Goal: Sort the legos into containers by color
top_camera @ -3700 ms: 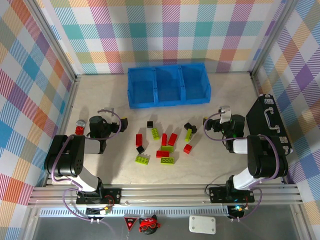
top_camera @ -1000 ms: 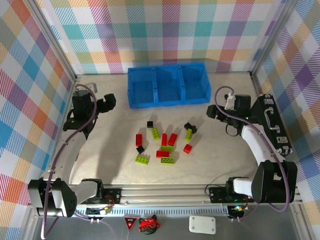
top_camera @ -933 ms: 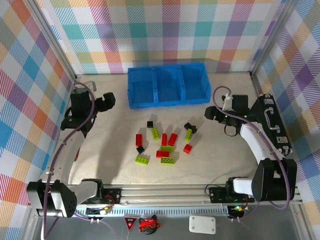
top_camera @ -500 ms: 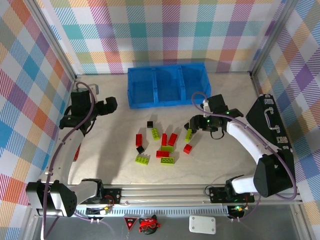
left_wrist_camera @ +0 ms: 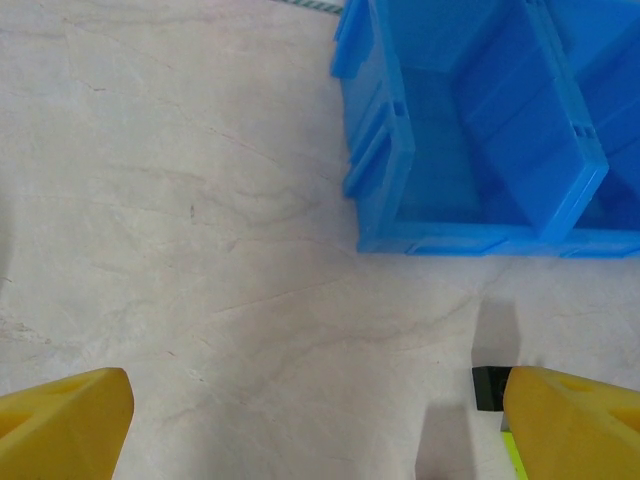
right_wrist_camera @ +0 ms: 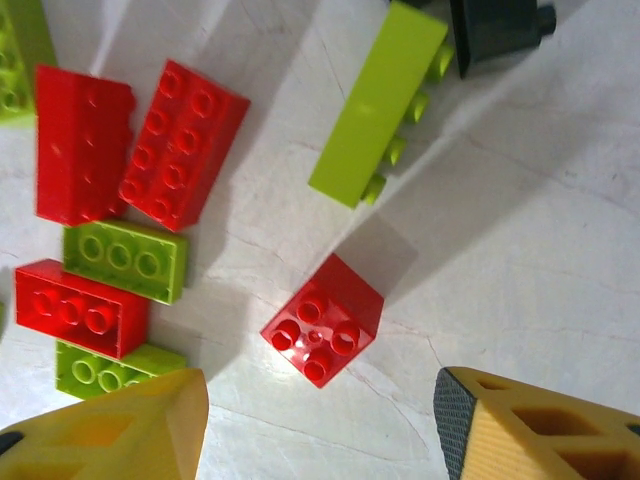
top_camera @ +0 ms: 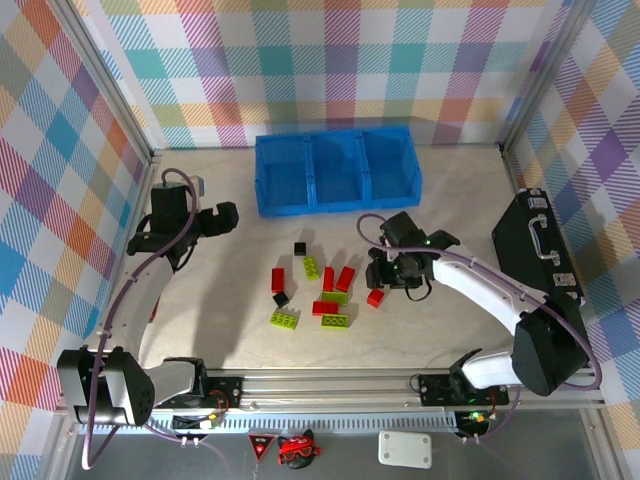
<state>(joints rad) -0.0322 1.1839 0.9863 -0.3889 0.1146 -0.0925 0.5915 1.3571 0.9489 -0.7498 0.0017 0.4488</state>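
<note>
The pale marbled table carries everything, and at its far side stands the blue bin, its three compartments in a row. No brick shows in any of them from above, and the left wrist view of the bin shows a bare floor in the end compartment. The black case lies along the right edge, well apart from the work. The left gripper hangs over bare table near the bin's left end. Its yellow fingers are spread wide with nothing between them, and a small black brick peeks out just beside the right finger. The right gripper is down over the right side of the brick cluster, jaws apart and gripping nothing. In its wrist view the fingers stand on either side of a red two-by-two brick, which lies studs up and untouched, with a gap on both sides. Just beyond it a long lime brick lies on its side against a black brick. To the left, two red bricks sit side by side above a lime one. All the legos lie loose on the table in front of the bin, so by my reading the sorting has not begun: no colour is binned yet, and every red, lime and black piece is left to move.
</note>
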